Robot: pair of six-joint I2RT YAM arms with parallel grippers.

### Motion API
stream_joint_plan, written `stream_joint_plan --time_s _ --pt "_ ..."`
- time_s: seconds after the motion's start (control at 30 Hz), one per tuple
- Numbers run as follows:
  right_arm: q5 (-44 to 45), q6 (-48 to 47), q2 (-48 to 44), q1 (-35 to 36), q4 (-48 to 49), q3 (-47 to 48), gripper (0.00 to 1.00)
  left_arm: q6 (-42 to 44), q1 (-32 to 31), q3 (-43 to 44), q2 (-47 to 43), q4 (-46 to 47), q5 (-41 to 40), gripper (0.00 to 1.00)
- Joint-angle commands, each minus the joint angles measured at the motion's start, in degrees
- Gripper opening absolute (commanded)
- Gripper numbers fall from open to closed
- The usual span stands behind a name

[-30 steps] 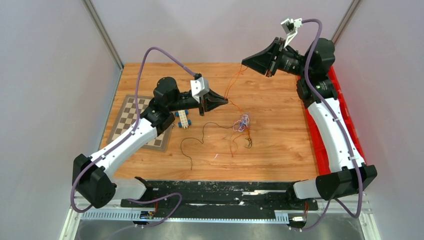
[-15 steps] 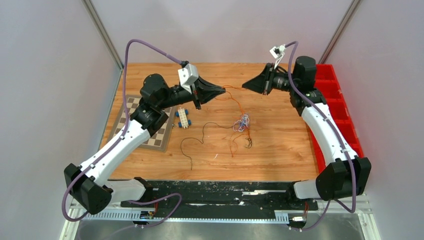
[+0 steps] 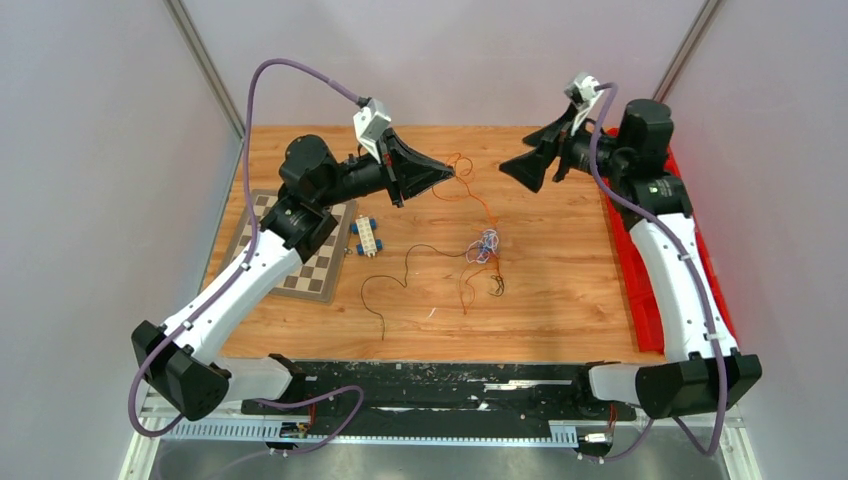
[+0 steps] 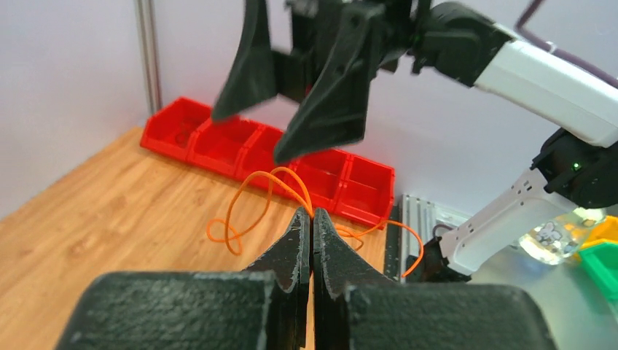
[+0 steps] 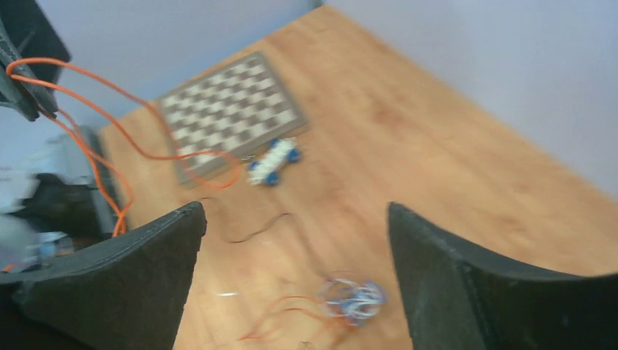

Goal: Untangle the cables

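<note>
The cables lie mid-table as a small white and bluish knot (image 3: 485, 245) (image 5: 353, 299), with loose orange and dark strands trailing from it. One orange cable (image 3: 474, 197) (image 4: 248, 197) (image 5: 116, 89) rises from the knot to my left gripper (image 3: 452, 172) (image 4: 312, 213), which is shut on it above the table's far middle. My right gripper (image 3: 520, 172) (image 5: 295, 209) hangs open just to the right of it, facing the left one with nothing between its jaws. In the left wrist view the right gripper (image 4: 251, 138) shows spread wide above the orange loop.
A checkerboard mat (image 3: 290, 250) (image 5: 233, 102) lies at the left, with a blue and white toy block (image 3: 366, 237) (image 5: 271, 162) beside it. Red bins (image 3: 640, 290) (image 4: 291, 157) line the table's right edge. A dark strand (image 3: 385, 285) curls toward the near edge.
My right gripper has opened, let go of the orange cable and drawn back to the right. My left gripper moved up and toward the back, still shut on that cable.
</note>
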Motion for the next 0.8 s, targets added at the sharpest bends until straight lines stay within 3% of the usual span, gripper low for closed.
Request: stream_joint_plan --time_s 0.0,0.13,0.43,0.77 --pt "9.1 -20.6 -3.8 -1.3 -6.1 6.0 0.99 -5.9 0.9 1.9 0.9 -4.1 0.1 0.00" --pt "4.1 -24.4 -3.8 -0.8 -9.1 9.9 1.00 -8.5 0.9 2.7 2.0 -6.0 2.2 0.00" --pt "-1.6 -27.9 -1.6 10.0 -17.6 10.6 1.00 -19.6 0.9 4.8 6.3 4.1 14.6 0.00" --pt "-7.9 -24.9 -1.5 14.7 -21.2 7.1 1.00 -24.6 0.7 5.9 8.5 11.0 20.5 0.00"
